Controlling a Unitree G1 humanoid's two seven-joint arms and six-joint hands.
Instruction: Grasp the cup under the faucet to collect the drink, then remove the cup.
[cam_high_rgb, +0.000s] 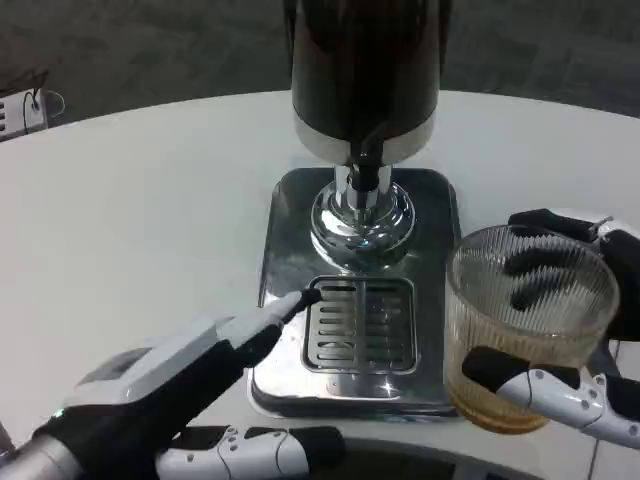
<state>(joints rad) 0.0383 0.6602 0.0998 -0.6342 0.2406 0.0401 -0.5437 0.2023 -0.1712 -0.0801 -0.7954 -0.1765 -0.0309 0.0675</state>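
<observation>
Cup (528, 320): clear ribbed glass, cylindrical, amber liquid at bottom. Clasped by right hand (575, 330) beside polished steel drip tray (360, 325), off slotted grate, right of chrome faucet (362, 180). Left hand (190, 395): fingers extended, hovering above tray, holding nothing. Smooth white table (130, 220).

Clear ribbed cup (528, 320) (amber liquid at bottom); silver slotted drip tray (360, 325); white table (130, 230).

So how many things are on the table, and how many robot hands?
Drink dispenser on its shiny metal base with drip grate: 1
Ribbed glass cup, held by the right hand: 1
Robot hands, left hand and right hand: 2
Total: 4
</observation>
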